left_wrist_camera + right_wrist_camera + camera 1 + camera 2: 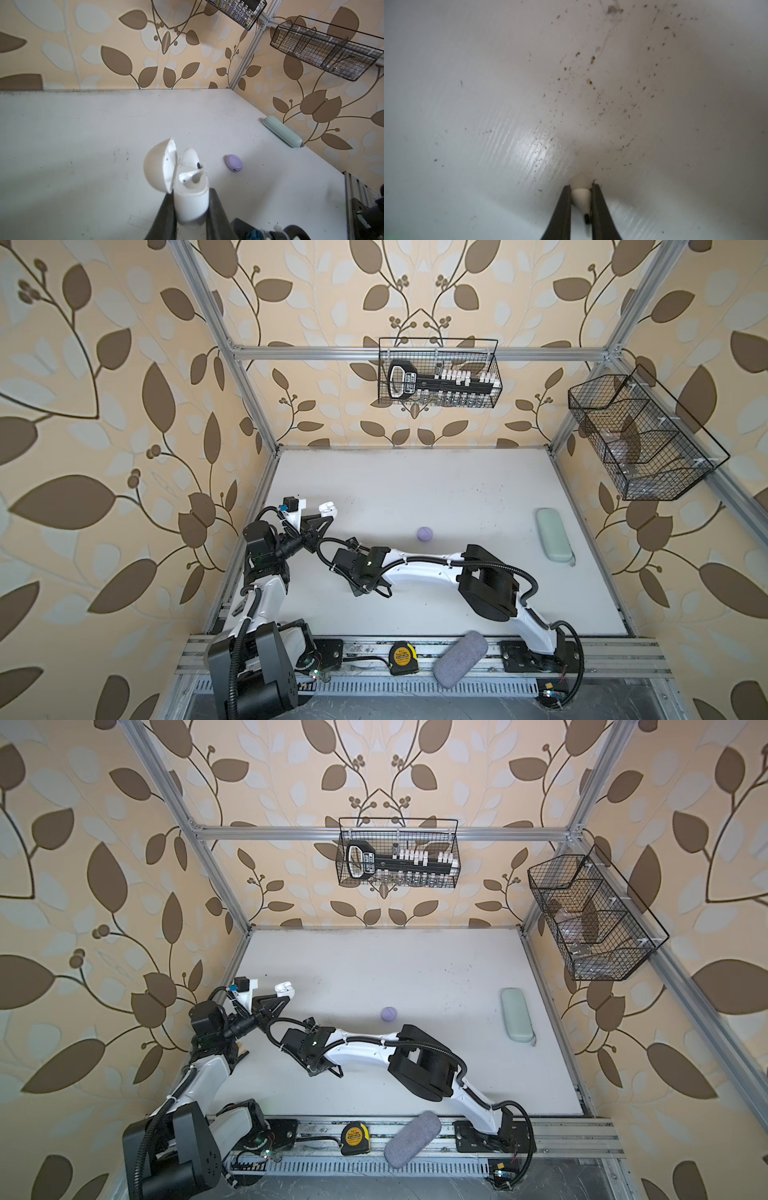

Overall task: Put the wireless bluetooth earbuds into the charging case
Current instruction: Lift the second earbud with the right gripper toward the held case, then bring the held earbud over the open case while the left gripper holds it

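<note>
Table (415,481): white, scuffed and speckled, fills the floor of the framed cell
Right arm (419,568): stretched low across the table from the front right, wrist ending left of the middle
Left arm (270,593): folded up along the left edge, wrist raised toward the far left
Wire baskets: one on the back rail (440,373), one on the right rail (644,439)
Mint glasses case (554,534): lies flat near the right edge, well apart from both arms
Grey glasses case (460,657): tilted across the front rail, just beside the tape measure (403,657)
Left gripper (190,192): clamped on the body of the white charging case, one dark finger on each side
White charging case (191,205): lid (160,164) swung wide; seen in both top views at the far left; cannot tell if it touches the table
Lavender case (425,534): closed, alone on the table near the middle, apart from the white one
Right gripper (581,187): pointed down at the table, fingers drawn in against both sides of the loose earbud
Seated earbud (187,176): white, resting in a socket of the white charging case
Loose earbud (581,197): white, on the table surface between the right fingers, dark tip toward the wrist camera; hidden under the wrist in both top views
</note>
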Tool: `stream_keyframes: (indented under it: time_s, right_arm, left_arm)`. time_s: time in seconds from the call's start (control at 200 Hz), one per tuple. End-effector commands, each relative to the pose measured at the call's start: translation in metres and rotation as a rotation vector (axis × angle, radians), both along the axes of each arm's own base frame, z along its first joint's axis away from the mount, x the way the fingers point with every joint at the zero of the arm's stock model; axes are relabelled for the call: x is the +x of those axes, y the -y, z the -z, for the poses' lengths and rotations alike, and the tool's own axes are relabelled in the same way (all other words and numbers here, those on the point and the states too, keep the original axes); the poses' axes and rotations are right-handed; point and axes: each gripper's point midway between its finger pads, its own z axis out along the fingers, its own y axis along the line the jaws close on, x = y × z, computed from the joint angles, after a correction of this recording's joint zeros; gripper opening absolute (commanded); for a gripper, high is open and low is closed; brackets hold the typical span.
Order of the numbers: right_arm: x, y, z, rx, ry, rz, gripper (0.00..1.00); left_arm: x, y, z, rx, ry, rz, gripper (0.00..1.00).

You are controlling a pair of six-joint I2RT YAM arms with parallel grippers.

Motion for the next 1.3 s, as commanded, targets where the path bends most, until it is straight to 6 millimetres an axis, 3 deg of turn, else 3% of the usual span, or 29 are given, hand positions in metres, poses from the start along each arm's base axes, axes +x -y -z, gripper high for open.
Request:
stream_keyframes:
  time_s: [0.0,0.315,0.475,0.64,0.785,1.055,1.295]
  right_arm:
    - [0.002,0.014,-0.007,-0.001,0.013,0.015,0.13]
    - [0.016,0.036,-0.028,0.149,0.047,0.095,0.08]
    - [0.023,0.052,-0.036,0.150,0.071,0.124,0.08]
    - [0.030,0.077,-0.048,0.161,0.097,0.165,0.07]
    - [0.034,0.104,-0.059,0.193,0.128,0.206,0.07]
    - [0.045,0.133,-0.104,0.304,0.228,0.270,0.05]
    - [0.048,0.147,-0.139,0.394,0.292,0.297,0.05]
  left_arm:
    - [0.001,0.008,-0.021,0.055,0.074,0.042,0.07]
    - [-0.006,0.044,-0.032,0.059,0.049,0.204,0.06]
    - [-0.014,0.070,-0.024,0.072,0.021,0.314,0.06]
    - [-0.025,0.094,-0.013,0.076,0.008,0.403,0.07]
    - [-0.028,0.104,-0.015,0.068,0.007,0.447,0.07]
    - [-0.036,0.123,-0.020,0.033,-0.010,0.555,0.06]
    - [-0.046,0.140,0.001,0.073,0.004,0.627,0.06]
